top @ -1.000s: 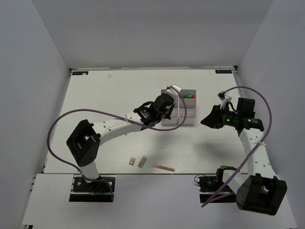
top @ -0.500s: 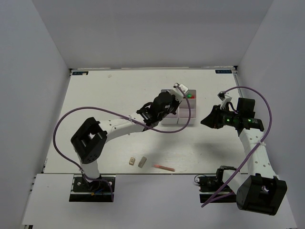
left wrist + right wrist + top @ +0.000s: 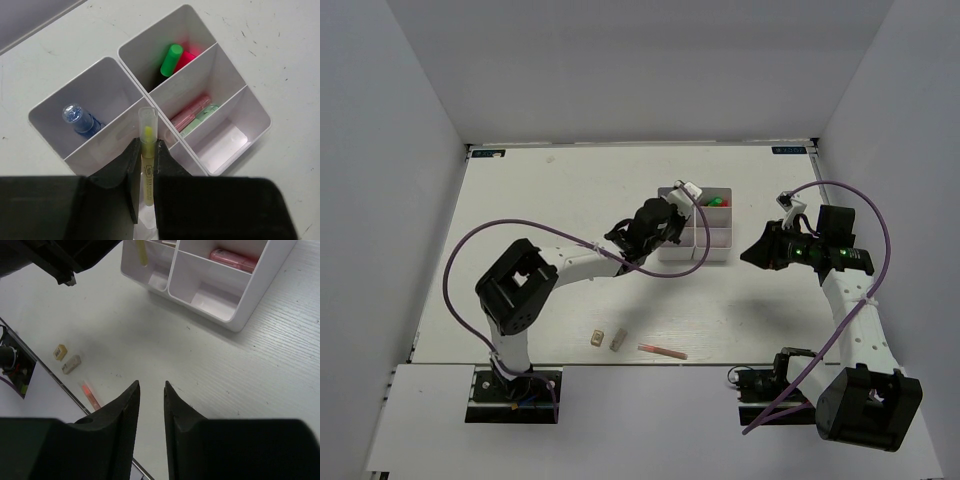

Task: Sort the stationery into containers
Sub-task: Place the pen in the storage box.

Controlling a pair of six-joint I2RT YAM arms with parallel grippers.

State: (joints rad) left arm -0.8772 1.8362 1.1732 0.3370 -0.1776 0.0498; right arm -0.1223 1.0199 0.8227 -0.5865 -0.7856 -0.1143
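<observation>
Since the job is to drop each piece into its own cell, the left gripper (image 3: 147, 150) hangs directly over the white box (image 3: 145, 50), clamped tight on a thin yellow pen (image 3: 148, 132) so that the pen points down at the box, barrel end first. The pinch sits close by the cap, which leaves the lower barrel free to enter a cell. From the wrist view the lower tip lies over the open end cell on the box's side nearest this arm. The pen is slim, with a pale yellow barrel, a clear cap showing a brighter yellow core, and a small printed label near the fingers. Inside the box, one end cell holds a green cap (image 3: 171, 59) and a red cap (image 3: 185, 59), the cell beside it a pink marker (image 3: 190, 112) and a pale green marker (image 3: 202, 117), and a cell across the middle wall a blue-capped item (image 3: 80, 120). Well away from the box, toward the arm bases, lie two erasers (image 3: 597, 339) (image 3: 618, 341) and a pink pen (image 3: 663, 351), not yet sorted. The right gripper (image 3: 151, 387) hovers off the box's far side from the left arm, its fingers a narrow gap apart and holding nothing, probably kept clear.
</observation>
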